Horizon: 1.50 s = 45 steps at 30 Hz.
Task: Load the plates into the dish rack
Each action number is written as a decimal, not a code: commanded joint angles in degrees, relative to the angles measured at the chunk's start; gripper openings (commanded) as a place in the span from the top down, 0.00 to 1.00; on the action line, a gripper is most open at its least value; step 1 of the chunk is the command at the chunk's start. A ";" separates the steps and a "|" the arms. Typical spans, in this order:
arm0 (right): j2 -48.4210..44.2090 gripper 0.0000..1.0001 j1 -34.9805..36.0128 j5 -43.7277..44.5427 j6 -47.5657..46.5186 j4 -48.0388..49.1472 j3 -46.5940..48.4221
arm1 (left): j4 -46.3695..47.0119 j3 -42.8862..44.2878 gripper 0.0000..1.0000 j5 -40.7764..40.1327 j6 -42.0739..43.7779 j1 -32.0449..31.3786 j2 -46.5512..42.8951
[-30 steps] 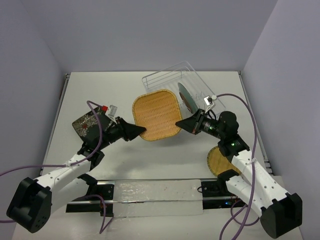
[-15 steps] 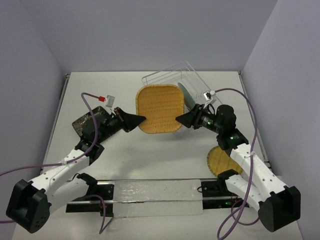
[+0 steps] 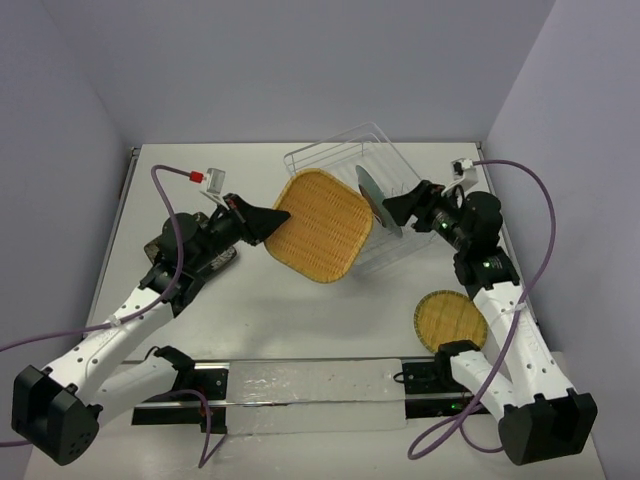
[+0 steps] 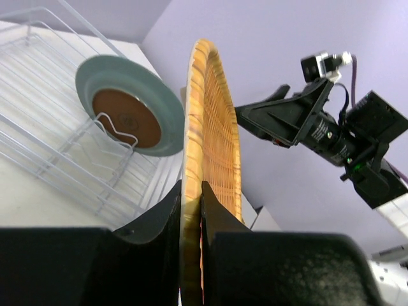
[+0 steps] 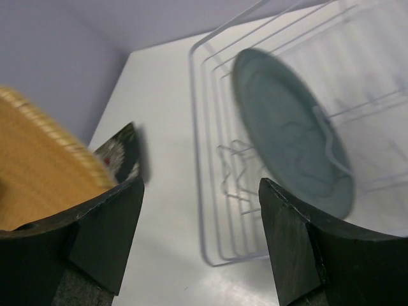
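My left gripper [image 3: 280, 216] is shut on the edge of the tan woven rounded-square plate [image 3: 325, 228] and holds it tilted in the air, just left of the dish rack [image 3: 330, 150]. From the left wrist this plate [image 4: 213, 121] shows edge-on, clamped between the fingers [image 4: 159, 217]. A grey-blue round plate [image 3: 377, 198] stands upright among the rack's tines [image 5: 236, 159]. My right gripper [image 3: 388, 208] is open and holds nothing, just right of the woven plate and over the rack. The black patterned plate [image 5: 124, 152] lies on the table, largely hidden under my left arm.
A tan woven round plate [image 3: 450, 320] lies flat on the table by the right arm's base. The wire rack [image 4: 38, 121] stands at the back of the table, set at an angle. Walls close in on the left, the right and the back.
The right gripper has opened, let go of the woven square plate and drawn back to the right. The left gripper has shut on the plate and carried it up towards the rack.
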 commanded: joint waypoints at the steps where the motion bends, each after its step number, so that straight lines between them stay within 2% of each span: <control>1: 1.00 0.19 -5.92 5.18 -5.73 -3.70 5.57 | -4.19 9.11 1.00 -8.24 0.05 -0.42 1.28; 4: 5.26 0.19 -9.34 4.67 -12.96 -6.10 8.91 | -9.44 14.86 1.00 -11.19 1.07 -0.84 4.55; 8: 12.40 0.20 -9.67 2.30 -25.48 -10.82 13.78 | -18.68 25.70 1.00 -24.82 1.77 -3.73 10.35; 10: 15.45 0.20 -9.81 6.86 -30.17 -11.97 16.31 | -26.26 33.23 1.00 -34.15 1.45 -6.44 15.32; 11: 15.98 0.20 -9.84 8.96 -31.40 -12.18 16.69 | -27.63 34.56 1.00 -35.76 1.08 -6.92 17.50; 13: 18.44 0.20 -10.60 11.71 -32.23 -13.72 18.98 | -34.60 42.21 1.00 -44.58 -0.05 -9.55 23.26; 16: 21.48 0.20 -11.94 10.53 -32.60 -16.38 21.60 | -41.10 53.91 1.00 -53.50 -1.23 -13.52 29.74; 17: 21.52 0.20 -12.03 10.51 -32.77 -16.48 21.70 | -42.85 54.18 1.00 -53.72 -1.26 -13.60 29.92; 18: 21.99 0.20 -12.27 10.97 -32.63 -16.49 21.78 | -46.91 58.92 1.00 -59.53 -2.97 -14.69 34.41; 21: 23.35 0.20 -12.99 11.60 -33.08 -16.52 21.79 | -54.01 68.52 1.00 -66.54 -4.88 -16.59 40.03; 29: 27.44 0.20 -14.23 14.17 -31.98 -16.58 22.93 | -57.06 73.88 1.00 -74.47 -5.47 -19.83 46.16; 39: 27.83 0.20 -14.68 14.87 -30.04 -16.40 22.08 | -62.49 83.67 1.00 -76.49 -5.81 -21.58 57.26; 45: 28.53 0.20 -14.97 16.54 -28.74 -16.40 22.26 | -64.03 86.18 1.00 -77.71 -5.80 -23.90 60.01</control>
